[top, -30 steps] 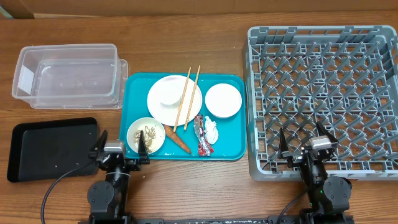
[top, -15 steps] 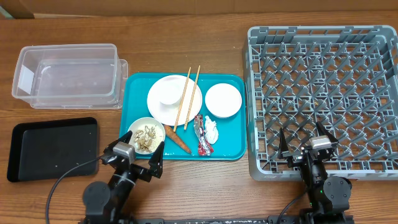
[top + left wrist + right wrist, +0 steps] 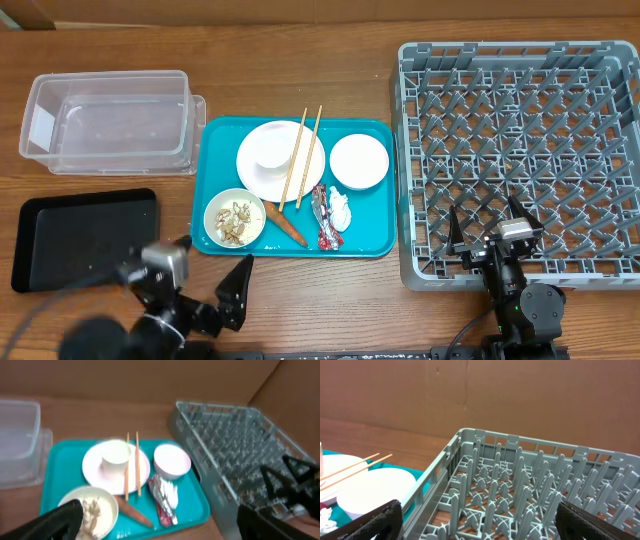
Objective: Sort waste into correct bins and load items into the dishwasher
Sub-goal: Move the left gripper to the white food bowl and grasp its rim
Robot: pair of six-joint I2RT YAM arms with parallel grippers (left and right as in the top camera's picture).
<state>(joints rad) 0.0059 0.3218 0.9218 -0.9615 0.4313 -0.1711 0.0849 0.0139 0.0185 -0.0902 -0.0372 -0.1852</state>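
On the teal tray (image 3: 372,232) lie a white plate (image 3: 262,180) with a cup (image 3: 270,150) and chopsticks (image 3: 300,155) on it, an empty white bowl (image 3: 359,160), a bowl of food scraps (image 3: 234,217), a carrot (image 3: 285,224), a red-and-silver wrapper (image 3: 322,215) and a tissue (image 3: 341,210). My left gripper (image 3: 210,270) is open and blurred at the table's front edge, just short of the tray's front-left corner. The left wrist view looks over the scraps bowl (image 3: 95,510), carrot (image 3: 135,512) and wrapper (image 3: 162,505). My right gripper (image 3: 487,225) hangs open over the front edge of the grey dish rack (image 3: 520,160), holding nothing.
A clear plastic tub (image 3: 108,122) stands at the back left, with a shallow black tray (image 3: 85,237) in front of it. Brown cardboard walls close off the back of the table. In the right wrist view the rack's pegs (image 3: 520,490) fill the foreground.
My left arm has pulled back from beside the scraps bowl toward the front edge, turning and blurring as it goes. The right arm has not moved.
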